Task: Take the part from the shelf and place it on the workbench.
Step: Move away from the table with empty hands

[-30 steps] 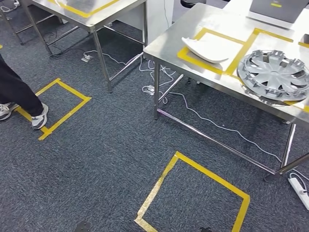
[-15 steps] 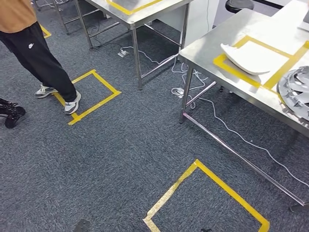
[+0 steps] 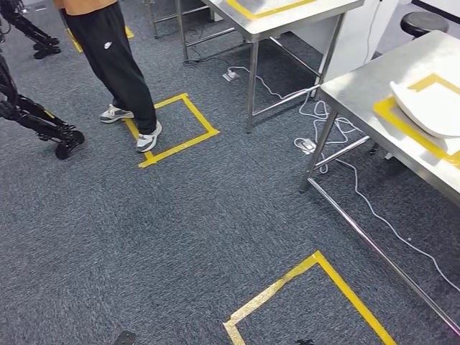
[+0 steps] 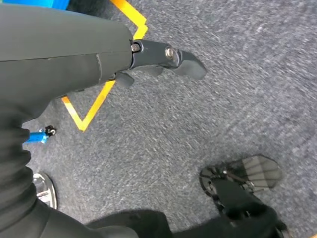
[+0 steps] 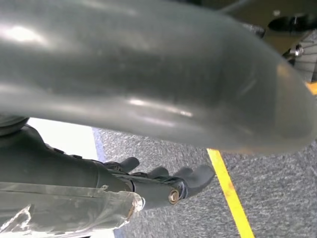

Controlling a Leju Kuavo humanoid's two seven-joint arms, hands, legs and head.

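A white curved part [image 3: 428,108] lies inside a yellow tape frame on the steel workbench [image 3: 369,90] at the right of the head view. My left hand [image 4: 164,57] hangs over the grey carpet with its fingers stretched out and nothing in them. In the right wrist view my right hand [image 5: 168,183] also hangs with its fingers extended and holds nothing. A broad grey part of it crosses that view.
A person in black trousers [image 3: 116,65] stands at a yellow tape square [image 3: 179,126] on the carpet. Another robot's black legs [image 3: 38,118] are at the left. A second steel table [image 3: 282,14] stands at the back. Cables [image 3: 306,144] run under the tables. A nearer tape square [image 3: 309,287] lies ahead.
The whole picture has swung: the camera has turned left. The workbench has slid to the right edge, the hubcap has left the picture, and more of the person and the other robot's legs have come in.
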